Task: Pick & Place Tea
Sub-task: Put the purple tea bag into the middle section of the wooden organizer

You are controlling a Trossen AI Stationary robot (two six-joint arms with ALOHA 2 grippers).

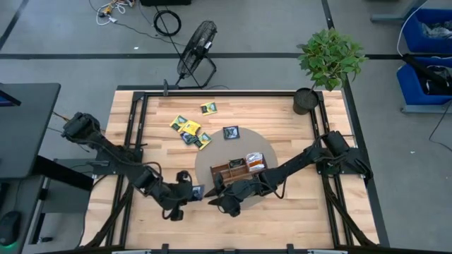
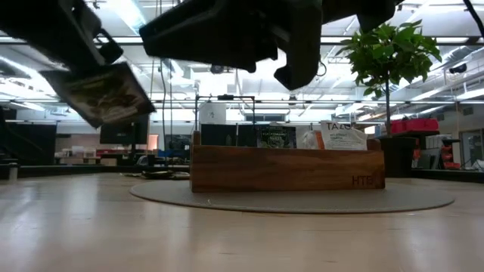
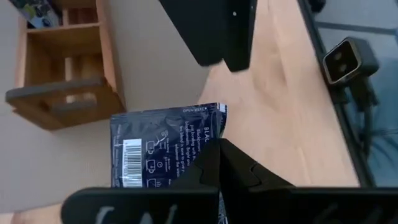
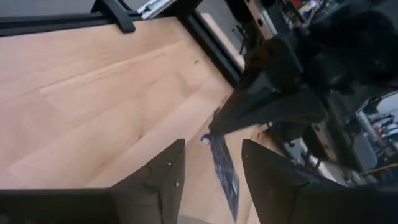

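Note:
My left gripper point(image 1: 188, 192) hangs above the near part of the table, left of the wooden tray point(image 1: 233, 173), shut on a dark blue tea sachet point(image 3: 165, 152). The low view shows this sachet point(image 2: 102, 92) tilted and in the air. My right gripper point(image 4: 211, 173) is open, just right of the sachet and in front of the tray's near left corner. Its fingers point at the sachet point(image 4: 222, 163), seen edge-on, and nothing lies between them. The tray point(image 2: 287, 168) stands on a round grey mat point(image 1: 208, 159) and holds an orange-and-white sachet point(image 1: 256, 161) and a dark sachet point(image 1: 236, 164). My left gripper pinches the dark blue sachet between its two fingers at one side edge point(image 3: 213, 144). The printed face point(image 3: 149, 155) spreads out flat past the fingertips. The sachet is lifted clear of the table and hangs tilted.
Several loose sachets lie on the far part of the table: yellow-and-green ones point(image 1: 185, 127) point(image 1: 208, 108) and a dark one point(image 1: 231, 132). A potted plant point(image 1: 305, 101) stands at the far right corner. Bare wood lies along the near edge point(image 1: 282, 226).

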